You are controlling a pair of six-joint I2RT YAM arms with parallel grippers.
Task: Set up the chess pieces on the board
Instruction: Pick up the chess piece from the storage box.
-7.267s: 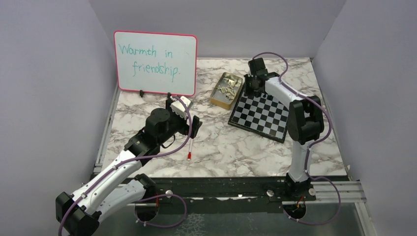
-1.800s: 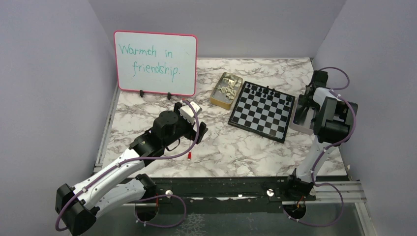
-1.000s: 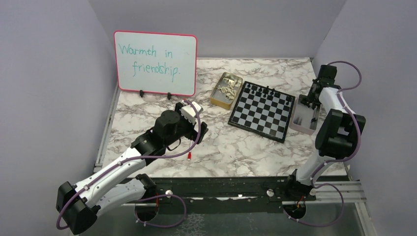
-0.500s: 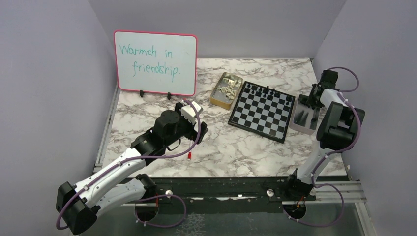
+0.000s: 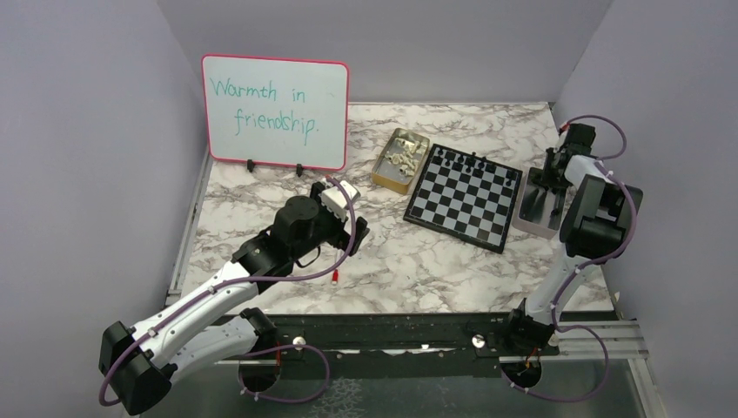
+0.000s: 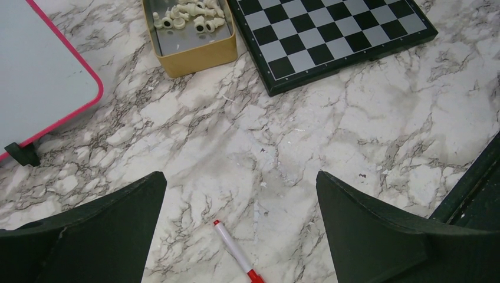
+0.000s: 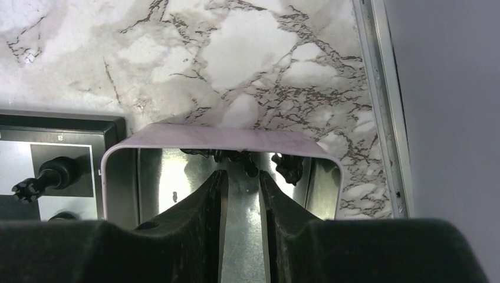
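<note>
sitting bunched at the far end of the lilac tin, the loose black chess pieces lie straight ahead of the right jaws, just past the tips, so the coming pick looks like a short reach forward and down. they're a dark tangle, can't tell any one piece's long axis. right jaws parted a little, bare tin floor showing between them, nothing gripped. the tin lies just right of the board, its long side along the board's edge. placed black pieces already stand on the board's far row. cream pieces sit in the gold tin off the board's far left corner, nearer the left arm. left jaws spread wide and empty over the surface, a marker pen below them, well apart from both tins. right arm is clearly nearer the black pieces. about seven seconds back the right arm was over the board's far left corner, now it's over the lilac tin; left arm barely shifted.
</note>
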